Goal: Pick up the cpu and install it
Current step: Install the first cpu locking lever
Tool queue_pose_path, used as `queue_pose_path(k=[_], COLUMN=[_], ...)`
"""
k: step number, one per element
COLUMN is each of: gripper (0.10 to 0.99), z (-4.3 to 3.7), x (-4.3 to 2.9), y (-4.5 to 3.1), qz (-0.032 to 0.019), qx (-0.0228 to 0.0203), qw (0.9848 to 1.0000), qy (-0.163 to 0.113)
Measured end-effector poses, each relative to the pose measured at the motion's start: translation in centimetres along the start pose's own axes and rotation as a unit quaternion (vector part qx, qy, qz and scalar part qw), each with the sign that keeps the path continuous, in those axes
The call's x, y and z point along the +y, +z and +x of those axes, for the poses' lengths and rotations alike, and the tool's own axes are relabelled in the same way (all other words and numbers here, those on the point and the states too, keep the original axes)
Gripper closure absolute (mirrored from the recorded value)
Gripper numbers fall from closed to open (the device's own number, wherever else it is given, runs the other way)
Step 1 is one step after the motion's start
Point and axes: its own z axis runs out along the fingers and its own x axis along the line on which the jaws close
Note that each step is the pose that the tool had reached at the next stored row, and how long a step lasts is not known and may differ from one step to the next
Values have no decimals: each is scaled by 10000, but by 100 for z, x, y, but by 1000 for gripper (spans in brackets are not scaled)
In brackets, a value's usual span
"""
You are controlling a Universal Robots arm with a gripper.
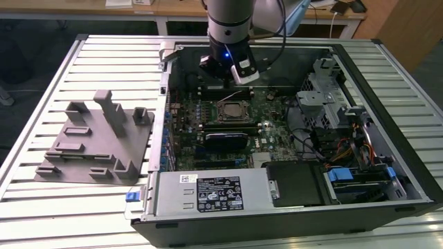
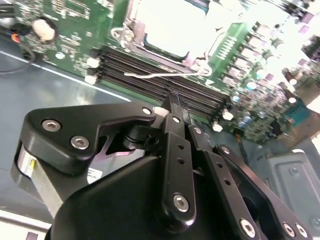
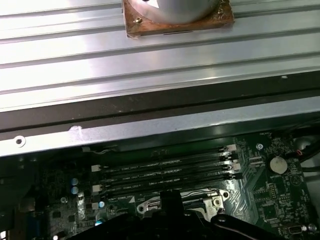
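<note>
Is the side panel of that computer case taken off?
Yes, the computer case lies open in the exterior view, its green motherboard exposed.

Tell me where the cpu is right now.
In the exterior view the cpu sits in the motherboard socket, mid-case, between two banks of memory slots, just below the gripper.

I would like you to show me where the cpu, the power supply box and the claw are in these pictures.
cpu (image 1: 229, 110): exterior view, middle of its silver top, in the socket.
power supply box (image 1: 207, 193): exterior view, its labelled top face.
claw (image 2: 172, 102): second wrist view, at the fingertips above the memory slots.
</note>
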Motion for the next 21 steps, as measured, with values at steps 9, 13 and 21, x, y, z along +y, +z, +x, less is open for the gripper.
queue_pose_path(k=[9, 13, 21], gripper=[980, 980, 980], z=[0, 1, 1], x=[-25, -40, -67], y=[58, 102, 172], qz=[-20, -21, -32], qx=[-286, -335, -470], qw=[9996, 9993, 9986], qy=[64, 135, 242])
